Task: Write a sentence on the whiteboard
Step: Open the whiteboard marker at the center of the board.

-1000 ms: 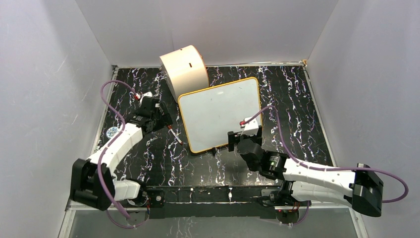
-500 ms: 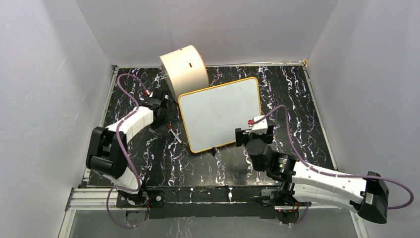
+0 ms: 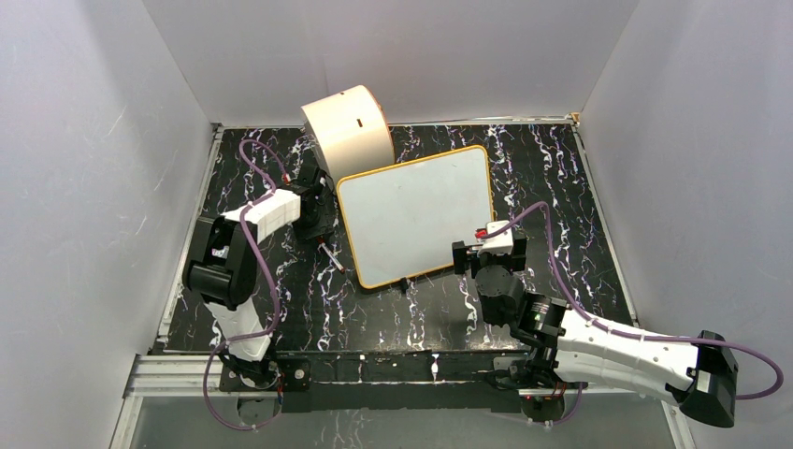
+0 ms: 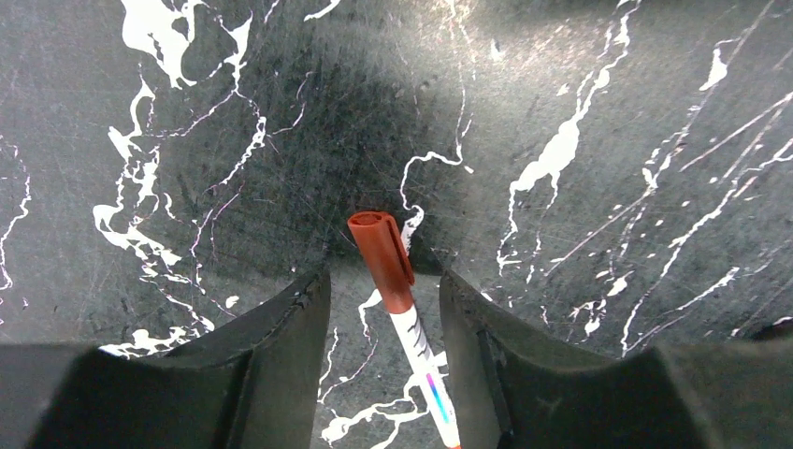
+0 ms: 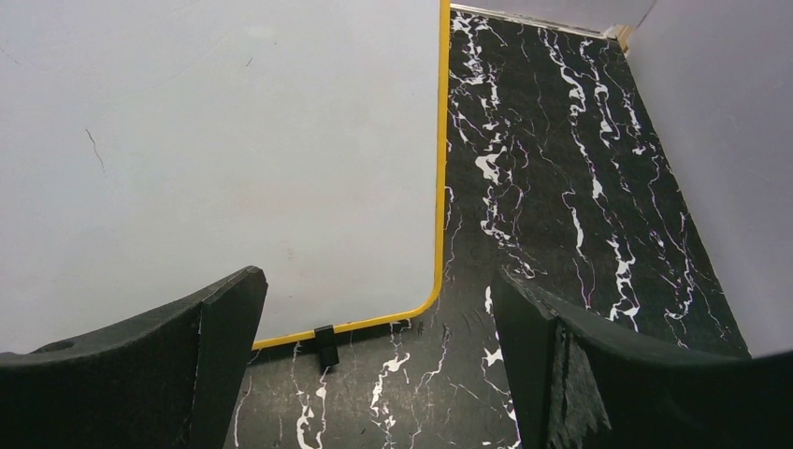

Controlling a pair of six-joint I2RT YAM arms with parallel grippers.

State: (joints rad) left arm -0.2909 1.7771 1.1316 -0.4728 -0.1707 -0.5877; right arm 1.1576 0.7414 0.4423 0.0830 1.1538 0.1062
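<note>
The whiteboard [image 3: 416,213], glossy white with an orange rim, lies tilted in the middle of the black marble table. Its face [image 5: 234,140] is blank and no sentence is in view. A marker [image 4: 397,281] with a red cap and white barrel lies on the table left of the board [image 3: 332,259]. My left gripper [image 4: 383,281] points down over it, one finger on each side of the barrel, with a gap still showing beside the left finger [image 4: 281,337]. My right gripper [image 5: 376,279] hangs wide open above the board's near right corner [image 3: 486,251], holding nothing.
A cream cylinder drum [image 3: 348,131] stands at the back, touching the board's far left corner. A small black clip [image 5: 324,341] sits on the board's near edge. Grey walls enclose the table on three sides.
My left arm swung inward and its gripper came down over the marker's capped end, jaws narrowing round it. My right gripper slid right along the board's near edge and opened a little wider.
</note>
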